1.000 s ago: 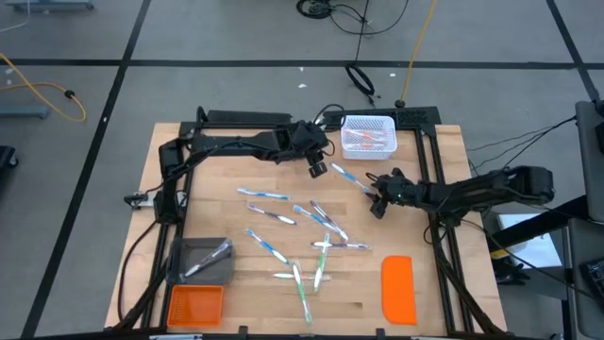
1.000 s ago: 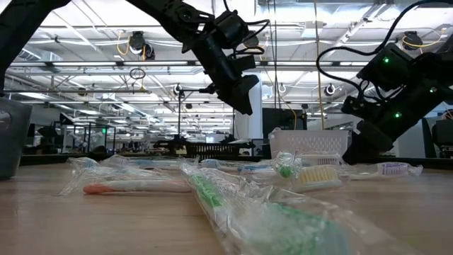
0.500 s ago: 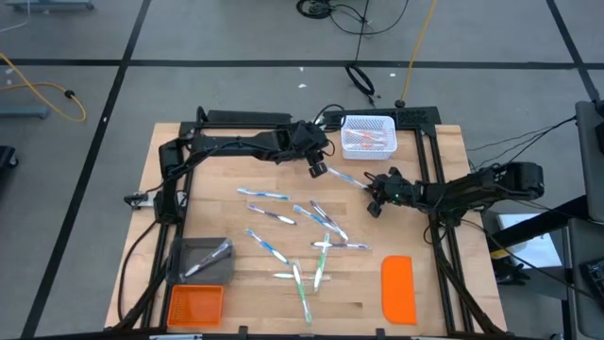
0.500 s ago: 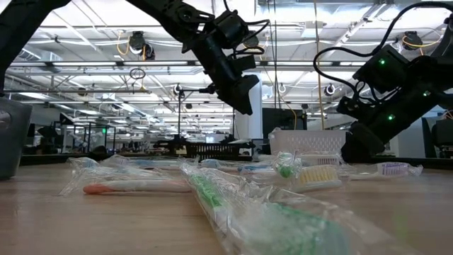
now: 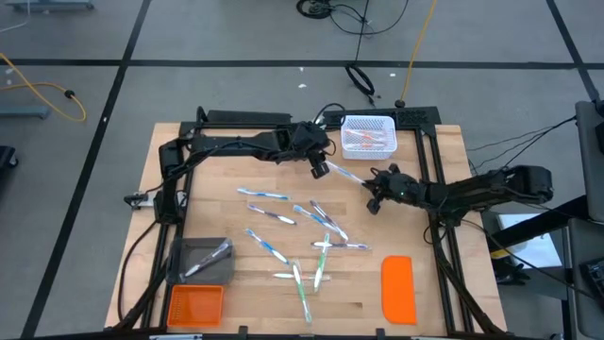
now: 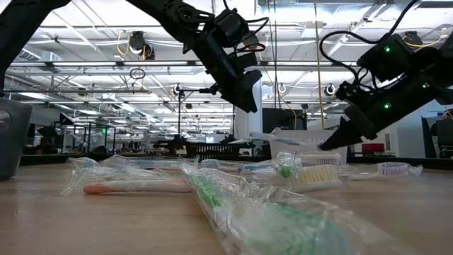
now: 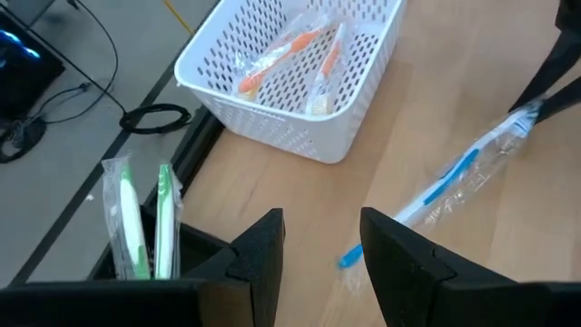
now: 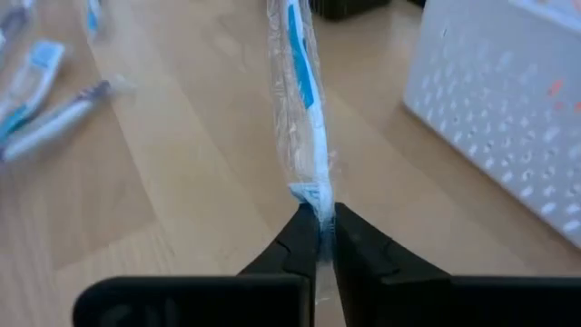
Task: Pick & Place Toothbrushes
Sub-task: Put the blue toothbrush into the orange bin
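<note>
A blue toothbrush in a clear wrapper (image 5: pixel 349 177) lies between my two grippers, just in front of the white basket (image 5: pixel 366 135), which holds orange toothbrushes. My right gripper (image 5: pixel 374 196) is shut on its right end. My left gripper (image 5: pixel 319 168) hovers open above its other end; the left wrist view shows nothing between its fingers (image 7: pixel 263 259). Several more wrapped toothbrushes (image 5: pixel 302 222) lie flat on the middle of the table. My right gripper pinches the flat end of the wrapper (image 8: pixel 318 198) between its two fingers. The fingers come from the table's right, slanting down, in line with the toothbrush. The held end (image 6: pixel 327 144) is raised off the table, and the toothbrush reaches out toward my left gripper, nearly level.
A grey bin (image 5: pixel 203 260) with a toothbrush in it and an orange tray (image 5: pixel 195 304) stand at the near left. A flat orange lid (image 5: pixel 398 288) lies near right. The dark frame rails (image 5: pixel 429 161) run along the table's sides.
My right gripper has risen from beside the basket, holding the blue toothbrush's right end, which has come up off the table with it.
</note>
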Robot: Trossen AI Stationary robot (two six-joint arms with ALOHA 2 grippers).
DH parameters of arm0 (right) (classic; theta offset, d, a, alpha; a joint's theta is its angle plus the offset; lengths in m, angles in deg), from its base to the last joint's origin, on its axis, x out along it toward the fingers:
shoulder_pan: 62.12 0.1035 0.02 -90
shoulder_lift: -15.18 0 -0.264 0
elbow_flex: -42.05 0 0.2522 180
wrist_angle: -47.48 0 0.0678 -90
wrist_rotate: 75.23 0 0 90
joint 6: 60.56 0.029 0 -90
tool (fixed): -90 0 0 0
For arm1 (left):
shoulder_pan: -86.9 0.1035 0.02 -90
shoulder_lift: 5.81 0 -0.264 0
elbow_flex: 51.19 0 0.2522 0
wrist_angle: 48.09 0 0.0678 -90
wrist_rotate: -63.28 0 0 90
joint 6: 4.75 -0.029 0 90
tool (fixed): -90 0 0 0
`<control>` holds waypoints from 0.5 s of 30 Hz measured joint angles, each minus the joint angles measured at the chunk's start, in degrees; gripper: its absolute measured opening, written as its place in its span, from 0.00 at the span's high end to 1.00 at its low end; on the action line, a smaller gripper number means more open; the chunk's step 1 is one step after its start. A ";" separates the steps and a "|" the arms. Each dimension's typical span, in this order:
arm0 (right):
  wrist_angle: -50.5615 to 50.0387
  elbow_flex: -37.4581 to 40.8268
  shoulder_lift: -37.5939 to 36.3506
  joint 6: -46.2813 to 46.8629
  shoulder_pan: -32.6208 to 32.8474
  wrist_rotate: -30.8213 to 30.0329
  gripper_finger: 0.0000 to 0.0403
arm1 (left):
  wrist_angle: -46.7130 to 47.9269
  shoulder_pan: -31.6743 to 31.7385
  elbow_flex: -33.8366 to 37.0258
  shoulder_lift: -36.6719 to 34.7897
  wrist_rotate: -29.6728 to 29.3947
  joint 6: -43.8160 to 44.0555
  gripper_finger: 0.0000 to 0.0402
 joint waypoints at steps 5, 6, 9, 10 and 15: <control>0.01 0.00 -3.42 -0.45 0.00 0.02 0.97 | -0.96 0.00 0.00 0.00 4.95 -0.33 0.63; -0.17 0.00 -4.04 -0.65 0.00 0.04 0.97 | -1.11 0.00 0.00 0.00 6.89 -0.64 0.63; -0.82 0.00 -5.70 -0.85 0.04 0.29 0.97 | -1.17 -0.02 0.00 0.00 12.75 -1.59 0.63; -1.12 0.00 -6.18 -0.85 0.04 0.85 0.97 | -1.17 -0.04 0.00 0.00 14.56 -1.89 0.63; -1.37 0.00 -7.62 -0.87 0.73 3.28 0.97 | -0.77 -0.23 0.00 0.00 19.48 -2.60 0.63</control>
